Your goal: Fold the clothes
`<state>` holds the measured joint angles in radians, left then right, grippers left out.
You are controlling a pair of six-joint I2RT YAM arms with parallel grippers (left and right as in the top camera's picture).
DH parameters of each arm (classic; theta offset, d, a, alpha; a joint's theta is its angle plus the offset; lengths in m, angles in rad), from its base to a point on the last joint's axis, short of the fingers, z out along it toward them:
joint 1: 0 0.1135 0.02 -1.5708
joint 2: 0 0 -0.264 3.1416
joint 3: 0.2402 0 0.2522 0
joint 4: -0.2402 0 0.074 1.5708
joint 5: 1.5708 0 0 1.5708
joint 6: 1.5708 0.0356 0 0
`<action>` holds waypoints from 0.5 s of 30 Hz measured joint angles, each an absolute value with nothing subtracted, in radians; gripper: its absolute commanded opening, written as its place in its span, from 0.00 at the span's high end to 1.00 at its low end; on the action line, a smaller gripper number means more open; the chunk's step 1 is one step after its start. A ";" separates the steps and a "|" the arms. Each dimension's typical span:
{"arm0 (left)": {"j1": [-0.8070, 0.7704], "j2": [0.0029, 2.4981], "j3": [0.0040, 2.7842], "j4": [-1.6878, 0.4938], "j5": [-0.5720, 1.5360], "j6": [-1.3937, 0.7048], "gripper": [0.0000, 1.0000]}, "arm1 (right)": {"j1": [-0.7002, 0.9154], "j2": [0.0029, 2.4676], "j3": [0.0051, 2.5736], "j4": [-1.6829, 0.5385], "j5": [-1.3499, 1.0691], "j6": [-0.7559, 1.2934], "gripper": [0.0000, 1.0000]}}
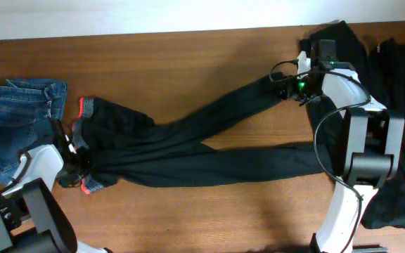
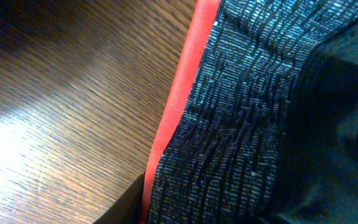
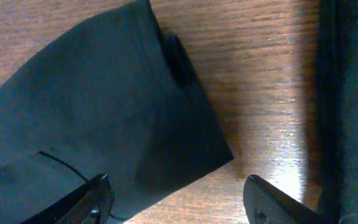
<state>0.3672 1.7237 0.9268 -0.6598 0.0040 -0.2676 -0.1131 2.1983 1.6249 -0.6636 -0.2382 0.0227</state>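
Wood-grain table [image 1: 188, 56] carries the black trousers [image 1: 188, 151] across its middle, waistband to the left and both legs splayed out to the right. A heap of dark garments [image 1: 399, 91] sits at the right edge, with blue jeans [image 1: 16, 126] at the left. The right gripper [image 3: 176, 186] hovers wide open over the upper leg's cuff [image 3: 104, 106]. I'd say it should drop until both hem layers lie between the fingers, then pinch. The left gripper [image 1: 72, 158] is at the waistband's red-orange lining [image 2: 179, 93], and I can't tell whether it's gripping.
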 measured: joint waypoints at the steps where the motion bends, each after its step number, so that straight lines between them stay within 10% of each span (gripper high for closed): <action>1: 0.367 1.724 0.927 -0.659 0.006 -0.268 0.70 | -0.113 2.199 1.625 -0.661 -0.238 0.026 0.32; 4: 0.368 1.724 0.927 -0.655 0.007 -0.268 0.70 | -0.113 2.210 1.625 -0.656 -0.239 0.033 0.48; 15: 0.368 1.724 0.927 -0.652 0.010 -0.268 0.69 | -0.112 2.218 1.625 -0.641 -0.242 0.045 0.48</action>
